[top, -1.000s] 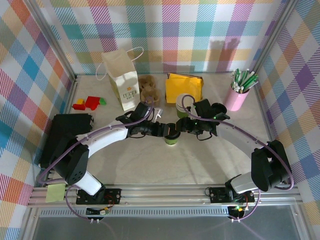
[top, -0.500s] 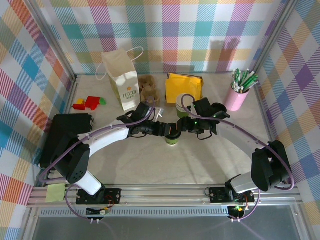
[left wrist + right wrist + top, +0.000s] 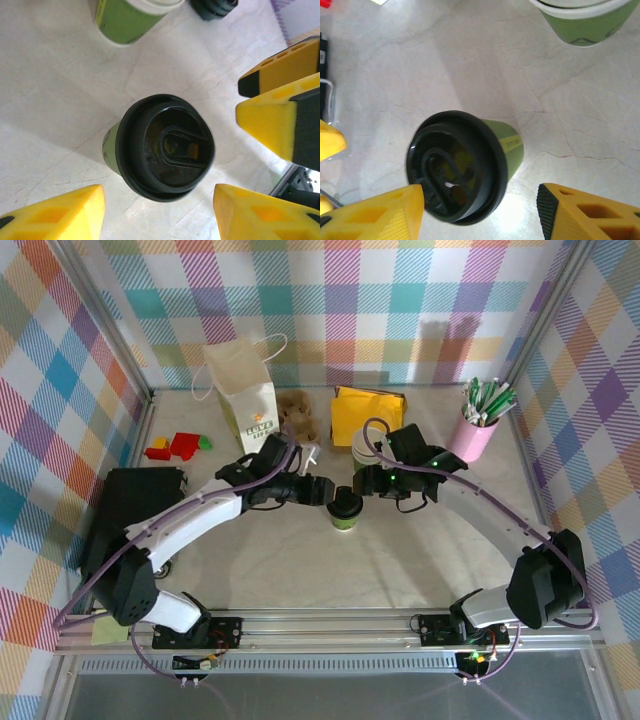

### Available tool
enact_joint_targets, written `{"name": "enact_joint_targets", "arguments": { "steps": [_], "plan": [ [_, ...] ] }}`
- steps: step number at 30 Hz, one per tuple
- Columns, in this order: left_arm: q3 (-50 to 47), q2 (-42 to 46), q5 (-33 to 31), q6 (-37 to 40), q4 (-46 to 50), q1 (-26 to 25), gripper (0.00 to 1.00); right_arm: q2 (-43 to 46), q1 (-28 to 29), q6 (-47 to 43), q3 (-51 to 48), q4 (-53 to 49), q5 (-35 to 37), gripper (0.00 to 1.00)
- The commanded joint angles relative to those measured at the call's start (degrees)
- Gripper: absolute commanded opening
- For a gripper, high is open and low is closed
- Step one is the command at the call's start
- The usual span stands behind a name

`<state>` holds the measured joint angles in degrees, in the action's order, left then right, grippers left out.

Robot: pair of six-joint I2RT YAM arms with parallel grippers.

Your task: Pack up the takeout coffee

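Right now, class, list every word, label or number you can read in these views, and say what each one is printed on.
"LOVE": green print, top line on the white paper bag; the line under it is too small to read.
Small print on the green band of the takeout coffee: too small to read.
Dark mark on the green side of the stacked cups: blurred, unreadable.
No other text can be read.

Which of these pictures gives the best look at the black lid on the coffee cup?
The left wrist view: the lid sits centred, seen from above, sip slot clear. The right wrist view shows it slanted; the top view, tiny.
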<state>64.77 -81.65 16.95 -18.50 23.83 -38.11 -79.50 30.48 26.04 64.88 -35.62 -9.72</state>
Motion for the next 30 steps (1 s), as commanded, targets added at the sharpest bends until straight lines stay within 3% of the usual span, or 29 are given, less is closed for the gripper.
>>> {"name": "enact_joint_targets", "arguments": {
  "steps": [1, 10, 17, 30],
  "plan": [
    [1.31, 5.33, -1.75, 1.09, 3.88, 1.37, 0.59, 2.31, 1.71, -1.60, 3.36, -4.31, 1.44, 0.63],
    [-2.28, 18.83, -9.55, 0.71, 5.72, 6.61, 0.67, 1.14, 9.22, -2.50, 9.96, -11.23, 10.70, 0.65],
    [-6.29, 26.46, -16.26, 0.49, 5.26, 7.53, 0.70, -3.93, 14.27, -3.42, 14.41, -15.28, 16.80, 0.69],
    [-9.39, 30.14, -16.70, 1.62, 5.62, 7.70, 0.71, -11.83, 16.15, -3.47, 18.60, -18.88, 18.60, 0.84]
  ]
}}
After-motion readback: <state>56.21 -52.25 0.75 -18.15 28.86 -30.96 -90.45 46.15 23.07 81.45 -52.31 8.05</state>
